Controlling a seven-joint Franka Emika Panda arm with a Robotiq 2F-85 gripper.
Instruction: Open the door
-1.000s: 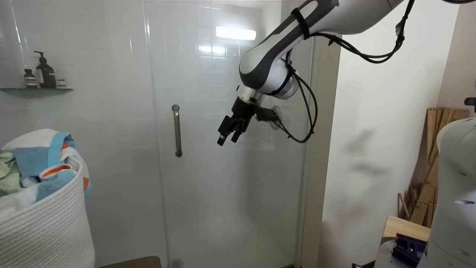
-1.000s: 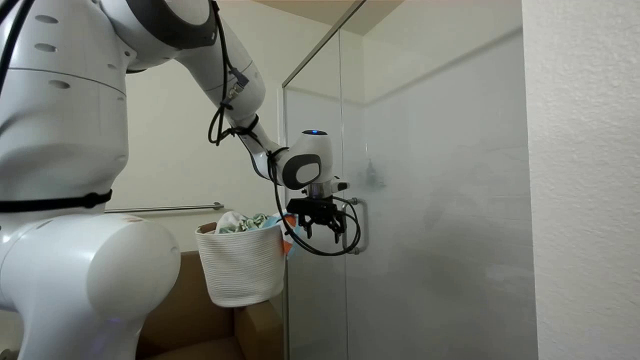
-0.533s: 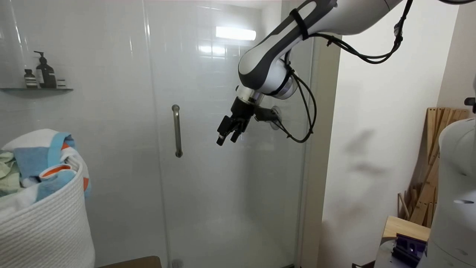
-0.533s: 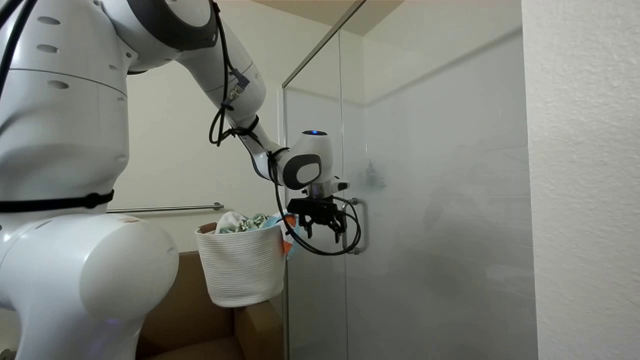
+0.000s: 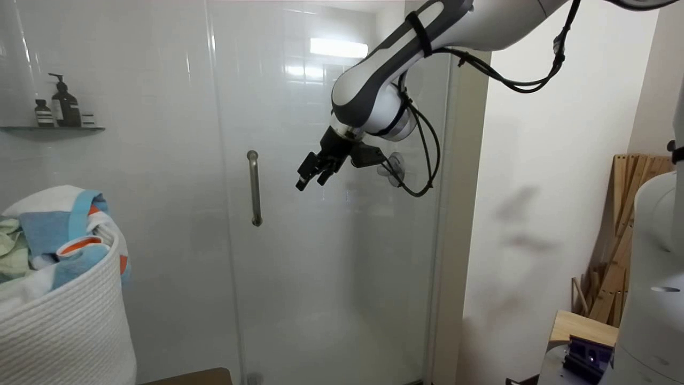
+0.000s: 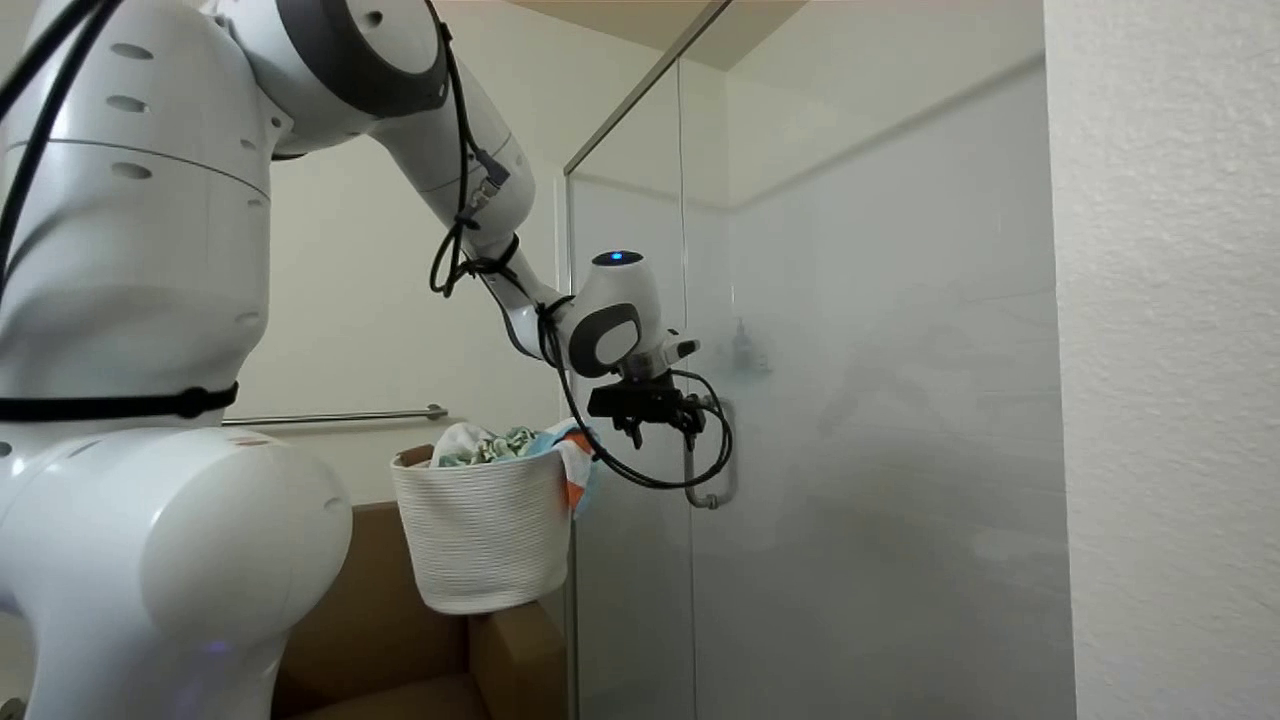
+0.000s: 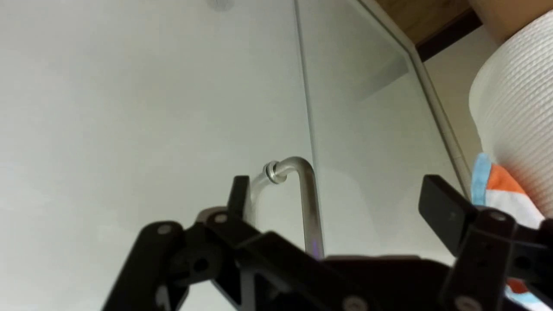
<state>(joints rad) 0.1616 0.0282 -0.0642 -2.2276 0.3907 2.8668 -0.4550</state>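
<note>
While the glass shower door (image 5: pixel 320 289) stands closed across the middle of an exterior view, the Robotiq gripper (image 5: pixel 311 182) hangs in front, tilted toward the lower left and apart from the vertical bar handle (image 5: pixel 255 190) left of centre. In the wrist view the jaws are spread wide at the bottom, one bent end of the handle showing between them. In an exterior view, a white woven basket (image 5: pixel 75 326) of towels (image 5: pixel 48 224) fills the lower left.

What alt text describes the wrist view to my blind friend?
An open black gripper hovers before a silver bar handle, not grasping it, on a glass shower door. A white basket and colorful cloth show at right.
</note>
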